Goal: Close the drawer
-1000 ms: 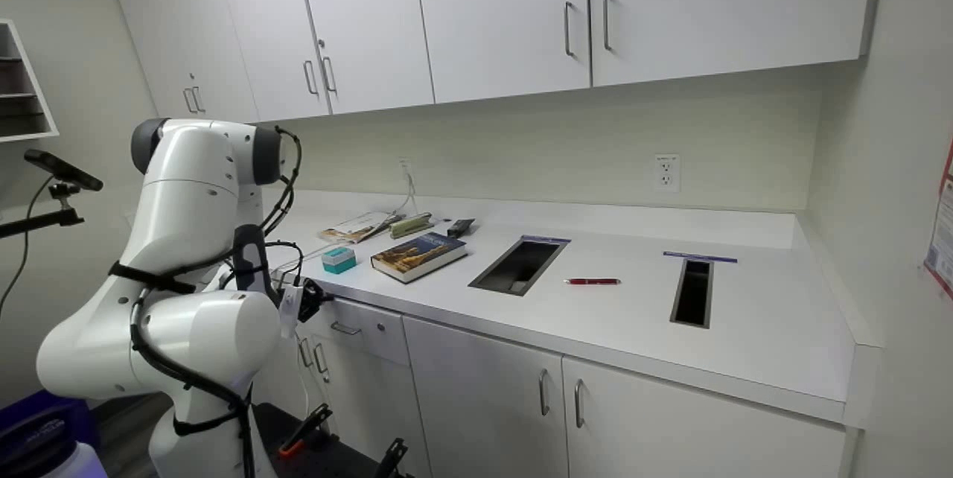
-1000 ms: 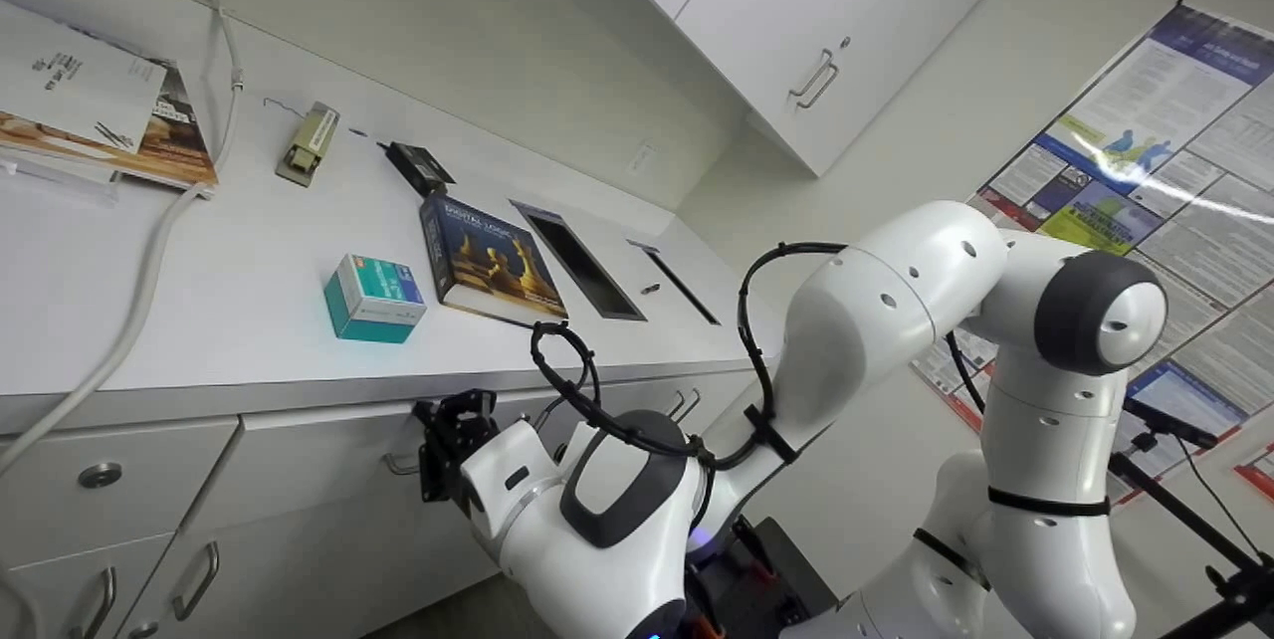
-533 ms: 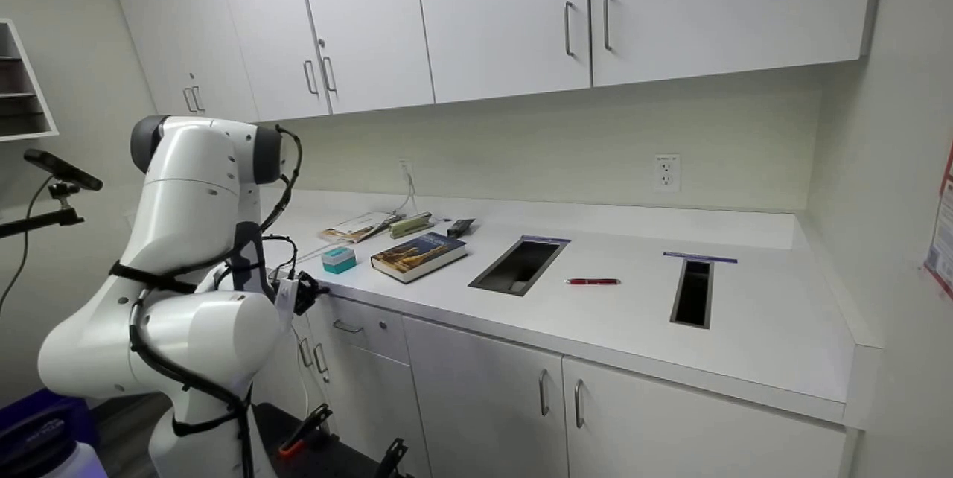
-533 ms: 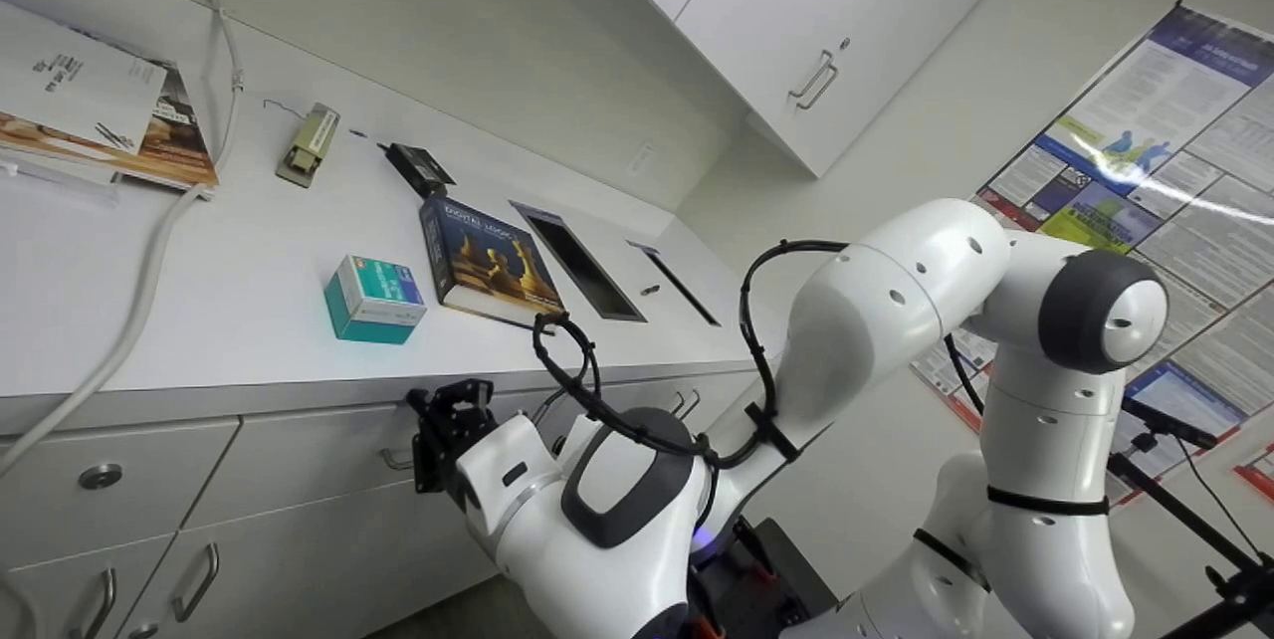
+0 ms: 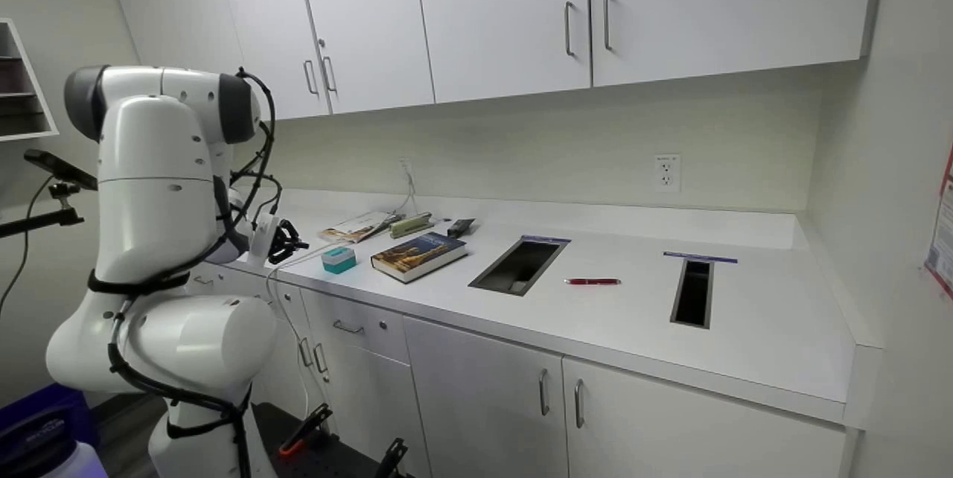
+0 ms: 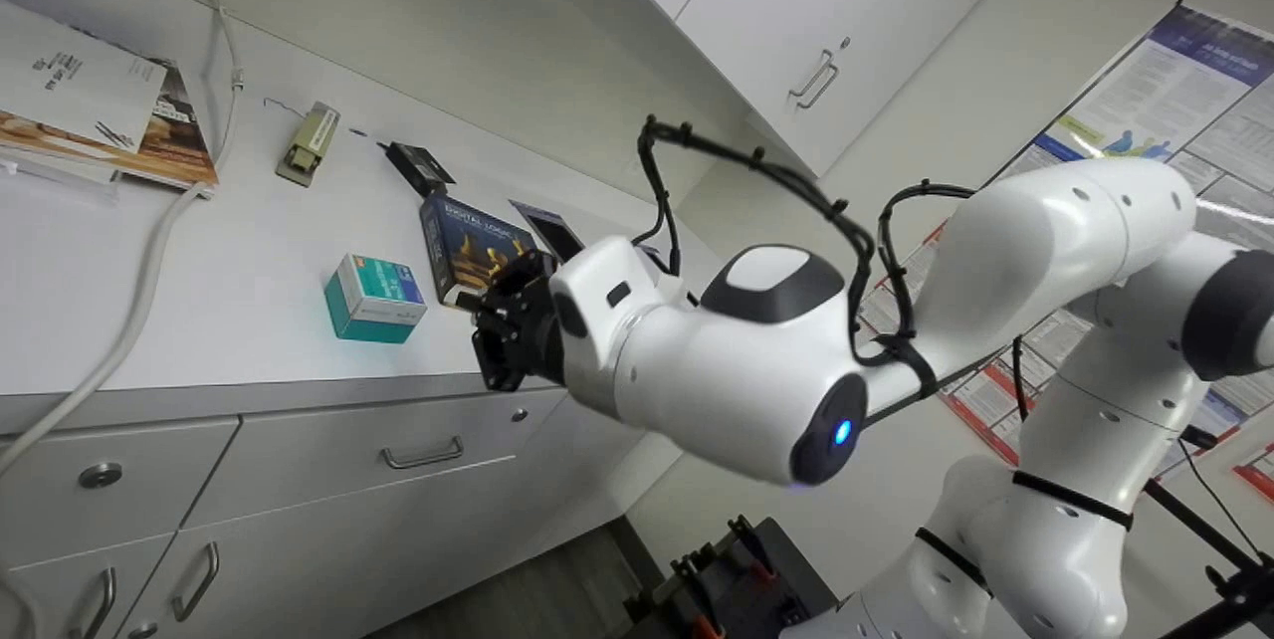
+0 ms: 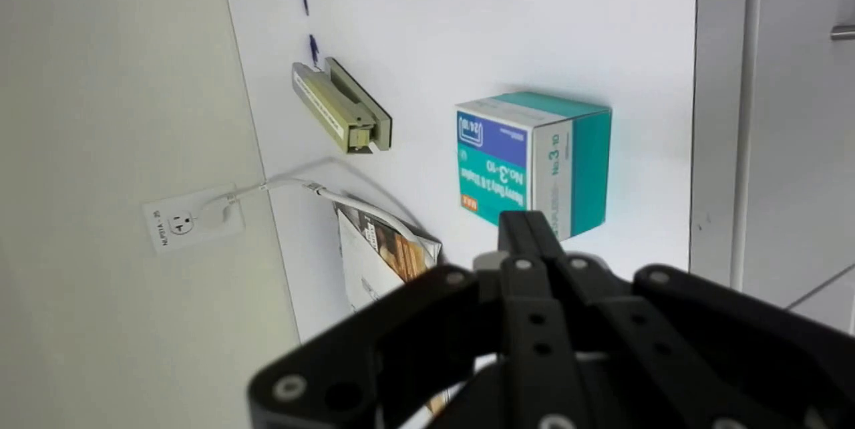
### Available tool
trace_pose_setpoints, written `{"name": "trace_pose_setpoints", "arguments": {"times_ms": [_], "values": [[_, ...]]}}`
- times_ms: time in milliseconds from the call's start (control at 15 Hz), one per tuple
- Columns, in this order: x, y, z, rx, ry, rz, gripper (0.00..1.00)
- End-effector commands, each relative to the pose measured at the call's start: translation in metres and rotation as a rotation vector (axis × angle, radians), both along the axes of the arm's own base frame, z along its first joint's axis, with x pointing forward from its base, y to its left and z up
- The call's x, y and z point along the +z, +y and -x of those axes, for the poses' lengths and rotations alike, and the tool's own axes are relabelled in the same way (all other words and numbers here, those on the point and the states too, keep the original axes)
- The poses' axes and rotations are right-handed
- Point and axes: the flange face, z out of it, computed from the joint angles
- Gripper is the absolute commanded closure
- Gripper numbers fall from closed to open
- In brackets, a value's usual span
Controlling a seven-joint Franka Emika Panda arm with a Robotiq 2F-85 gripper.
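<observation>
A white-fronted drawer point(image 6: 328, 460) sits closed beneath the front edge of a white bench point(image 5: 633, 329), its face level with the cabinetry point(image 5: 488, 389) and its bar handle point(image 6: 426, 460) showing in both exterior views. A taller cabinet door point(image 5: 380, 396) stands directly below it. Up and away from the drawer, the robot's hand point(image 7: 528, 218) hangs higher than the bench top, its fingers point(image 7: 518, 235) pressed together, as the wrist view shows. Just beyond them in that view, a teal-and-white box point(image 7: 497, 162) marked No. 3-10 rests on the bench; in both exterior views the hand and the box are apart. A book point(image 5: 419, 257) titled "Digital Logic" lies flat near the box, partly hidden by the hand in an exterior view. Toward the wall lie an olive-green stapler point(image 7: 337, 108), a small black item point(image 6: 418, 168) too indistinct to name, and printed papers point(image 6: 85, 82), with a white cable point(image 6: 154, 271) running past them. A red pen point(image 5: 593, 281) rests between a wider opening point(image 5: 519, 266) and a narrower opening point(image 5: 692, 293) cut into the bench. Upper cabinets point(image 5: 499, 16) line the wall, and posters point(image 6: 1184, 82) hang behind the white arm point(image 6: 717, 390) in an exterior view.
</observation>
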Motion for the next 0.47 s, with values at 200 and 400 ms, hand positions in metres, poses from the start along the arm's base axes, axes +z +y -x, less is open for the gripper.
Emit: {"name": "trace_pose_setpoints", "arguments": {"times_ms": [200,400], "values": [[0.074,-0.036,0.003,0.041,0.308,0.064,1.0],[0.089,-0.049,0.004,0.05,0.41,0.123,1.0]]}}
